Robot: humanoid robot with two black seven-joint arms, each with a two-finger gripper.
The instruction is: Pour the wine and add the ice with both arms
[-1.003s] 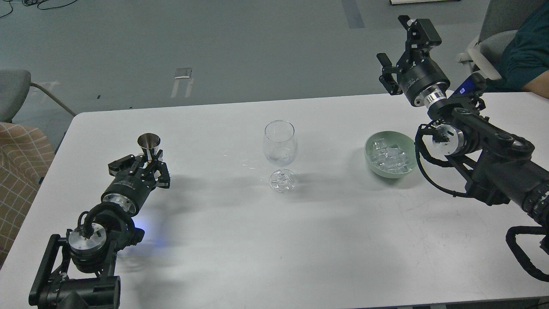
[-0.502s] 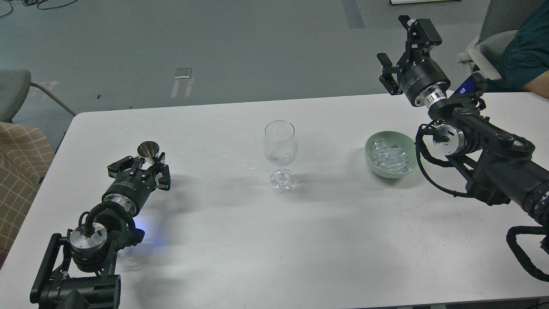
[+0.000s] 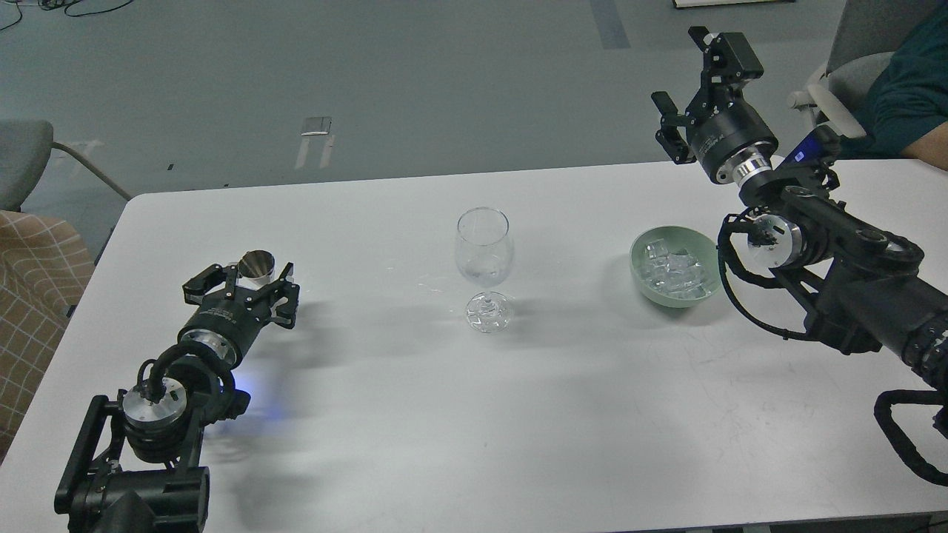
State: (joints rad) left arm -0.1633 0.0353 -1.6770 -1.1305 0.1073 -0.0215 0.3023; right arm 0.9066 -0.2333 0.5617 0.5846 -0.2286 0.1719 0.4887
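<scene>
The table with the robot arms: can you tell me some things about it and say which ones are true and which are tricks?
1. The ice lies in a green bowl. True.
2. The wine glass lies on its side. False: it stands upright near the middle of the white table.
3. The right gripper is down inside the bowl. False: it is raised up behind the bowl, its fingers spread.
4. The left gripper is at a small metal cup. True, though whether it still squeezes the cup cannot be told.
5. The wine glass is full of red wine. False: it looks clear, with no red in it.
</scene>
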